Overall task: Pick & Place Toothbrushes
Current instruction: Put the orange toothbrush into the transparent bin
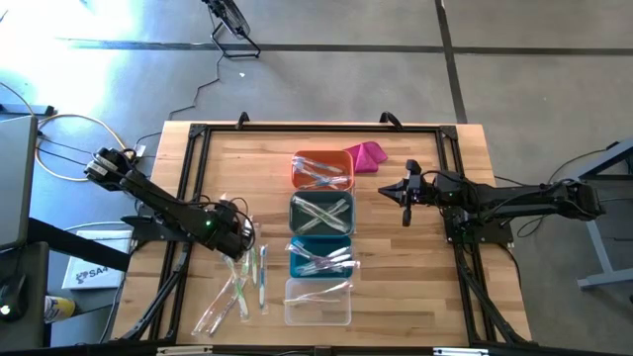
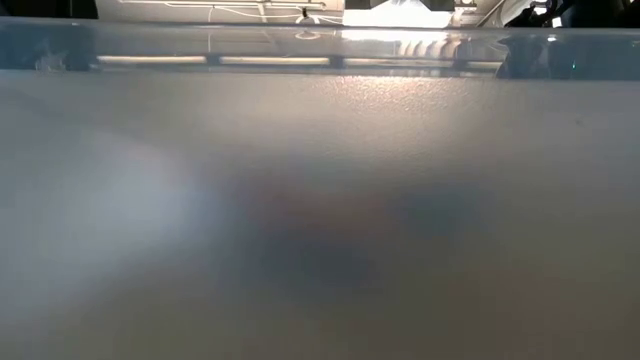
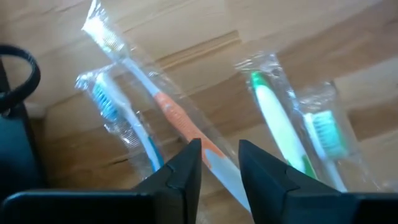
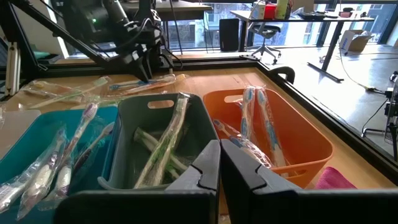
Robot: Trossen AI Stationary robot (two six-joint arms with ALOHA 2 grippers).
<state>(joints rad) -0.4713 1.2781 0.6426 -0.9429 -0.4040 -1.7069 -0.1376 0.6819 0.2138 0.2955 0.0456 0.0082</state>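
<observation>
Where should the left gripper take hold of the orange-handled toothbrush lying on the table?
Grip the orange-handled toothbrush mid-handle, descending from above with the fingers across its width. It lies flat on the wooden table, and the left gripper already straddles its handle, jaws parted.

A translucent plastic bin wall (image 2: 320, 200) fills the low view (a grey blur), hiding the tabletop behind it.

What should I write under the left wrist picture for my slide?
The left gripper, fingers open, straddles a wrapped orange-handled toothbrush on the wooden table.
</observation>
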